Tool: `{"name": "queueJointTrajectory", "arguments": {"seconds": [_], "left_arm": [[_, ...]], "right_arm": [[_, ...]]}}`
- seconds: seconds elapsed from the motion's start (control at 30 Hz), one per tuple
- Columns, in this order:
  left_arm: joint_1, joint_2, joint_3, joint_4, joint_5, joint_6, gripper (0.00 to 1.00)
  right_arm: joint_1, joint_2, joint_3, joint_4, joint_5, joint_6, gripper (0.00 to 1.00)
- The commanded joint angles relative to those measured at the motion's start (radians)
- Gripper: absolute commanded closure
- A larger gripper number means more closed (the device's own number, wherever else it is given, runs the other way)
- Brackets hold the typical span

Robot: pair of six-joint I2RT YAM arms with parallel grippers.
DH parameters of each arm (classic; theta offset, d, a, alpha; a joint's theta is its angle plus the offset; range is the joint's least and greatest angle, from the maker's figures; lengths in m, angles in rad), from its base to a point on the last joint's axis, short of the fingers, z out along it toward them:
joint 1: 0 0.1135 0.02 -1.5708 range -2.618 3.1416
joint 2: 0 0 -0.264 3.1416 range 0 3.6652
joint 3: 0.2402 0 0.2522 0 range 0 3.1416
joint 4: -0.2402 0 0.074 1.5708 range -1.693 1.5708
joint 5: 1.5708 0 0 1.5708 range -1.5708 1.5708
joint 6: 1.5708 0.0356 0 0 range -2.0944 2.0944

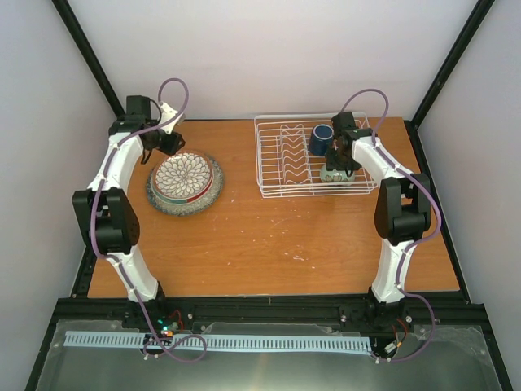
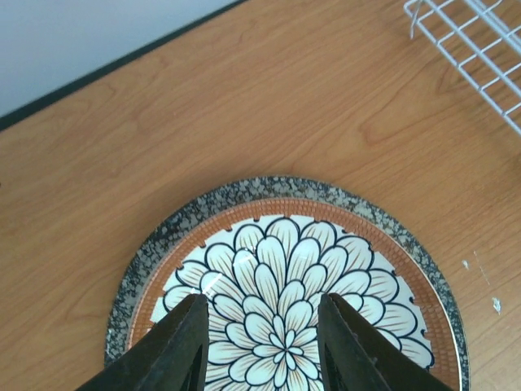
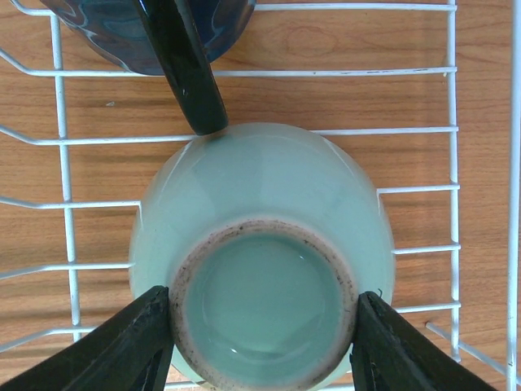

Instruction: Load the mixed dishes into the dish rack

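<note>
Only the right wrist view shows the bowl [image 3: 260,187] bottom-up

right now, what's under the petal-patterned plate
A red rim rings the petal-patterned plate; below, the speckled grey plate sticks out. Their centres and any plate between are covered.

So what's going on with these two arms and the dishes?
Two robot arms are loading dishes into a white dish rack. The right gripper grips an upturned pale green bowl in the rack, beside a dark blue mug. The left gripper hangs open over the petal-patterned plate topping a stack on the table.
</note>
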Motion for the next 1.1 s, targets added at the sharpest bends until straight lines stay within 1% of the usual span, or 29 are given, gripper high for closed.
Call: {"name": "queueJointTrajectory", "arguments": {"seconds": [0.0, 0.03, 0.2, 0.33, 0.43, 0.5, 0.7, 0.8, 0.87, 0.93, 1.0, 1.07], "left_arm": [[0.004, 0.025, 0.014, -0.053, -0.049, -0.022, 0.61], [0.005, 0.026, 0.013, -0.056, -0.055, -0.024, 0.61], [0.025, 0.034, 0.013, -0.09, -0.084, -0.031, 0.61], [0.037, 0.02, 0.015, -0.084, -0.064, -0.033, 0.61], [0.037, -0.018, 0.003, -0.041, -0.005, -0.033, 0.61], [0.037, -0.05, -0.011, -0.012, 0.028, -0.037, 0.61], [0.037, -0.167, -0.032, 0.071, 0.024, -0.07, 0.59], [0.037, -0.266, -0.063, 0.145, 0.028, -0.102, 0.56], [0.038, -0.365, -0.096, 0.223, -0.018, -0.145, 0.53], [0.037, -0.456, -0.14, 0.322, -0.105, -0.208, 0.44], [0.037, -0.548, -0.188, 0.424, -0.184, -0.268, 0.4], [0.037, -0.63, -0.231, 0.502, -0.23, -0.327, 0.27]], "right_arm": [[0.003, 0.022, -0.013, -0.009, 0.041, -0.004, 0.68], [0.003, 0.021, -0.014, -0.012, 0.048, -0.002, 0.62], [0.002, 0.018, -0.016, -0.018, 0.061, 0.007, 0.51], [0.002, 0.01, -0.025, -0.018, 0.076, 0.015, 0.46], [0.002, 0.004, -0.032, -0.018, 0.089, 0.02, 0.43], [0.002, 0.002, -0.035, -0.016, 0.091, 0.023, 0.4], [0.002, 0.006, -0.041, -0.017, 0.099, 0.03, 0.35], [0.002, 0.004, -0.045, -0.019, 0.107, 0.033, 0.33], [0.003, -0.013, -0.055, -0.011, 0.114, 0.036, 0.33], [0.002, -0.043, -0.068, 0.007, 0.121, 0.042, 0.32], [0.003, -0.08, -0.068, 0.012, 0.124, 0.041, 0.32], [0.002, -0.108, -0.06, 0.016, 0.124, 0.037, 0.31]]}}
